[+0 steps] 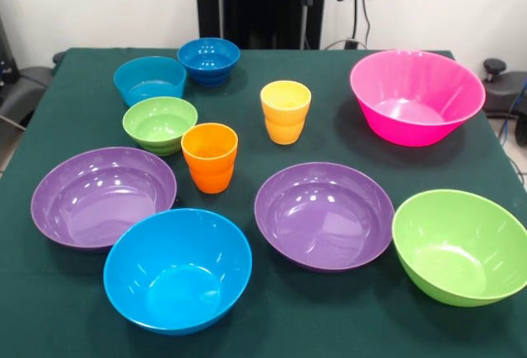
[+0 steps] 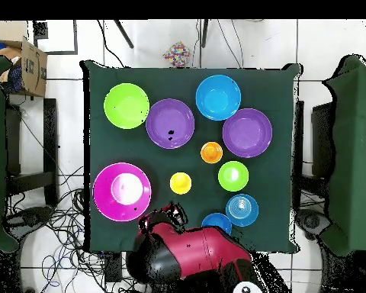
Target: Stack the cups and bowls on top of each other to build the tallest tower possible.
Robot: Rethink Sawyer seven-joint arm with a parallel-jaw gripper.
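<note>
Nothing is stacked; every piece stands alone on the green table [image 1: 346,140]. The orange cup [image 1: 210,156] [image 2: 211,152] and the yellow-orange cup [image 1: 286,111] [image 2: 181,183] stand upright near the middle. The small green bowl [image 1: 160,123], light blue bowl [image 1: 149,80] and dark blue bowl [image 1: 208,60] cluster at the far left. Two large purple bowls [image 1: 103,196] [image 1: 324,214], a large blue bowl [image 1: 177,269], a large green bowl [image 1: 459,245] and a pink bowl [image 1: 417,95] lie around them. My arm [image 2: 190,252] is drawn back over the table's robot-side edge; its dark gripper end [image 2: 163,217] shows in both views.
The robot's black pedestal [image 1: 255,0] stands behind the table. Other green-covered tables stand at both table sides in the overhead view. A cardboard box [image 2: 26,65] sits at the upper left, and cables lie on the floor.
</note>
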